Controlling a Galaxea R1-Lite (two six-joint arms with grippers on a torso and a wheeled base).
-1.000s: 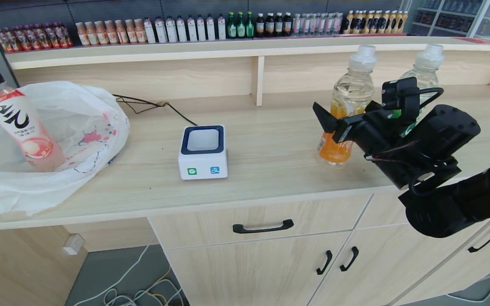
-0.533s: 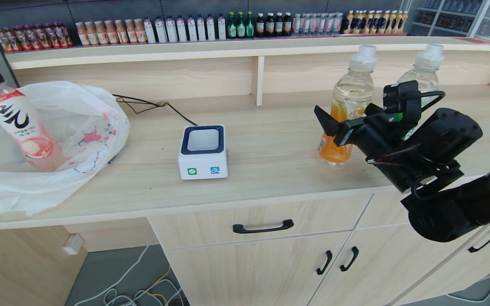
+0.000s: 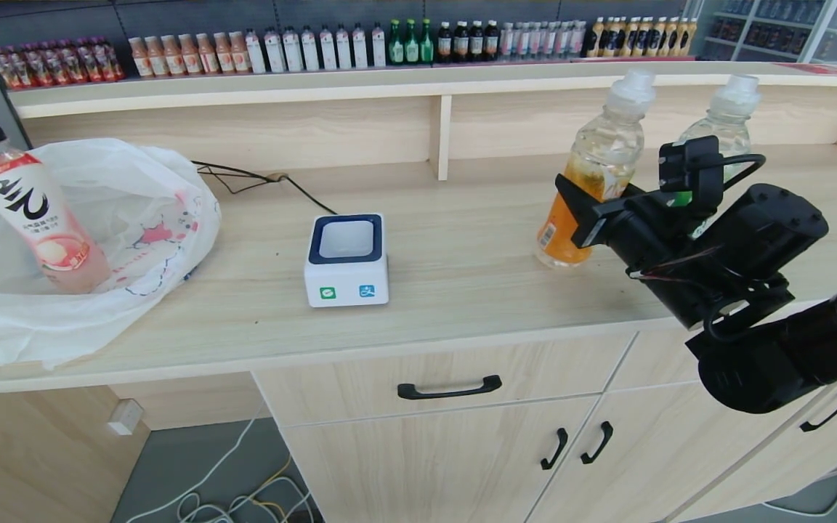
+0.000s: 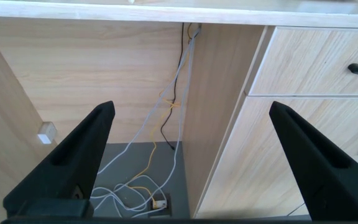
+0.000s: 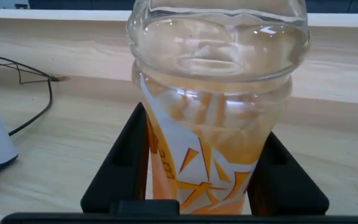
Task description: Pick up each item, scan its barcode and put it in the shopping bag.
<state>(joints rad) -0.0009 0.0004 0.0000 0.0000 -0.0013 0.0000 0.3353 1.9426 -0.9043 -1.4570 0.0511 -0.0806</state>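
Observation:
An orange drink bottle [image 3: 594, 174] with a white cap leans at a tilt over the right of the counter [image 3: 462, 254]. My right gripper [image 3: 596, 211] is shut on its lower half. In the right wrist view the bottle [image 5: 213, 124] sits between the two black fingers [image 5: 126, 165], which press on both its sides. A white scanner [image 3: 346, 258] with a dark blue rim stands mid-counter. At the left lies the white shopping bag [image 3: 150, 211] with a pink drink bottle [image 3: 33, 211] leaning in it. My left gripper [image 4: 191, 155] hangs open below the counter, facing the cabinet front.
A second clear bottle [image 3: 727, 116] with a green label stands behind my right arm. A black cable [image 3: 244, 178] runs along the back of the counter to the scanner. A raised shelf [image 3: 433, 80] backs the counter. Drawers with handles [image 3: 450, 388] sit below it.
The right gripper has closed on the orange drink bottle. The bottle stood upright on the counter; now it leans, with its cap tipped to the right.

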